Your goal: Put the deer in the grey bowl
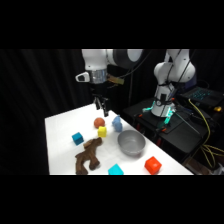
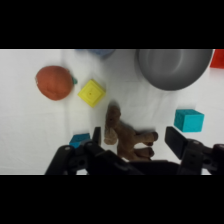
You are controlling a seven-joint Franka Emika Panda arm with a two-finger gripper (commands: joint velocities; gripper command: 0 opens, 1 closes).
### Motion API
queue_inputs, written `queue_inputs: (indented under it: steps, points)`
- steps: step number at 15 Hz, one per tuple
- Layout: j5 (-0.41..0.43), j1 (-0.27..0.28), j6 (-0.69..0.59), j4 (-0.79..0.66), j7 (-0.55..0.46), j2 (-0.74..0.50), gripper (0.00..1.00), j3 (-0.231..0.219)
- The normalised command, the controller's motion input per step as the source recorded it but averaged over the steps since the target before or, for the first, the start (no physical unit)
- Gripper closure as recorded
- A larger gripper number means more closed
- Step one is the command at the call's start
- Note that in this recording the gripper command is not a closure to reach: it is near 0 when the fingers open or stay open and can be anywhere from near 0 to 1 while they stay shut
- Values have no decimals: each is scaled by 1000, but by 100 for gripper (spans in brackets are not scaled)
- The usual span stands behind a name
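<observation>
deer (image 1: 88, 157) on table (image 1: 60, 130) | grey bowl (image 1: 131, 143) right of it, apart

The arm (image 1: 107, 57) shows glossy white, rounded shells with grey at the joints, and dark cables loop along behind it. The wrist carries a pale ribbed ring and a small white box on one side. Below that sits the gripper (image 1: 101, 105), black and slim against the white. The base column (image 1: 172, 75) is white too, with a teal-green glow at its foot. In the wrist view the gripper (image 2: 134, 145) is a black, angular linkage with two blunt black fingers (image 2: 176, 140).
</observation>
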Motion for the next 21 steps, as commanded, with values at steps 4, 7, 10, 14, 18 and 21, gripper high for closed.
queue_inputs:
  steps: [4,7,10,14,18,21]
  points:
    - [-70,-14,36,118,69,102,0,8]
    - [-12,-9,116,502,75,413,0,16]
    - [-56,15,138,719,122,621,0,16]
    - [-92,32,128,687,101,663,0,-2]
    - [-63,45,47,673,123,658,0,-17]
    - [0,48,-43,750,119,632,0,-1]
